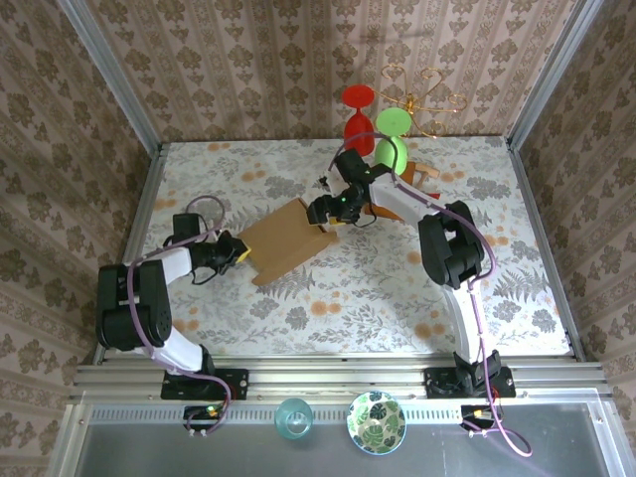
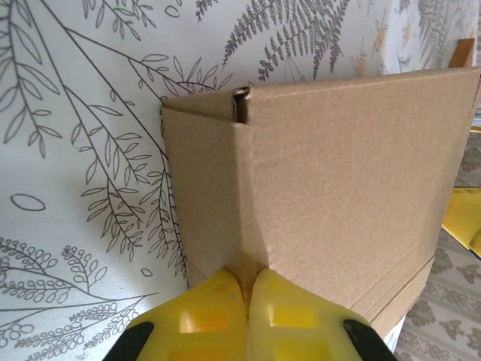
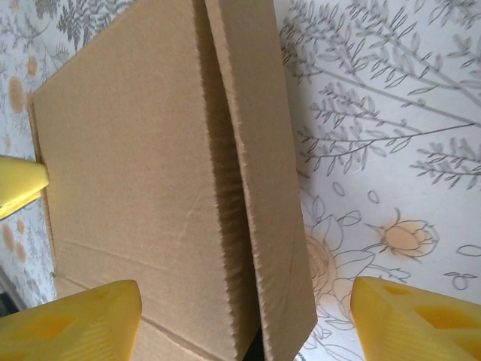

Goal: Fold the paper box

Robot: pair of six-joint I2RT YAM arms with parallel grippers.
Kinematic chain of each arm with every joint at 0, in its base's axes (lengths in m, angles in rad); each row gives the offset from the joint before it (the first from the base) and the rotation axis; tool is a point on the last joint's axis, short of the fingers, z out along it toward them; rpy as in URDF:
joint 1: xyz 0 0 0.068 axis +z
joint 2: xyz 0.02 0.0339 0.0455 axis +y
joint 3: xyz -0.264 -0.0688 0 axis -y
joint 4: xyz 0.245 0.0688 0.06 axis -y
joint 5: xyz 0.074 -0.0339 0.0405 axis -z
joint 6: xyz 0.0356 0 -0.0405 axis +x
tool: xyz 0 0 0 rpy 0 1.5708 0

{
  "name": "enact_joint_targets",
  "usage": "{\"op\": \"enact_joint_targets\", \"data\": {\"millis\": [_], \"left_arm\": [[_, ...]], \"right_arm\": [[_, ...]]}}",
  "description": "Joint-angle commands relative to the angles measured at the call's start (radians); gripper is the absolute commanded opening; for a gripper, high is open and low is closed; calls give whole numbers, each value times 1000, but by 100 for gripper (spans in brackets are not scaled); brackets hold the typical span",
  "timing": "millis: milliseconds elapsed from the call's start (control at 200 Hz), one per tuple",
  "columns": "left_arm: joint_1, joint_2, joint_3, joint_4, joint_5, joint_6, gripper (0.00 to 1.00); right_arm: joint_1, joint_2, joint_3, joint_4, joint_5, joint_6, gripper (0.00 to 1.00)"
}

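Note:
The tan cardboard paper box [image 1: 288, 240] lies folded into a shallow box in the middle of the table, between both arms. My left gripper [image 1: 238, 252] is at its left end; in the left wrist view its yellow fingers [image 2: 218, 312] are pinched on the box's wall edge [image 2: 323, 188]. My right gripper [image 1: 328, 212] is at the box's far right corner. In the right wrist view its yellow fingers [image 3: 75, 320] stand wide apart, straddling the lid and a side flap [image 3: 263, 188] without closing on them.
A small wooden stand [image 1: 407, 179] with a red glass [image 1: 358, 109] and a green glass [image 1: 392, 139] sits just behind the right gripper. A gold wire ornament [image 1: 429, 99] stands at the back. A glass [image 1: 294, 417] and a patterned bowl [image 1: 376, 421] sit on the near shelf.

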Motion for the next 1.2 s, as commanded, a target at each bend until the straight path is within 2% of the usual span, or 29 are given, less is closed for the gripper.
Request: {"op": "enact_joint_targets", "data": {"millis": [0,315,560,645,845,1195], "left_arm": [[26,29,-30,-38,40,100,0],[76,40,-31,-91,113,231,0],[106,50,-51,-115,126,285,0],[111,46,-50,-142,123,295,0],[109,53,-44,-163,121,313,0],[109,54,-34,-207,100,338,0]], "right_arm": [[-5,25,20,-21,-97,-9,76],[-3,-19,-52,66,-212,80,79],[-1,-148,-215,113,-59,91,79],[-3,-190,-288,205,-75,129,80],[28,-149,-306,279,-163,191,79],[67,-94,-292,349,-175,255,76]]}}
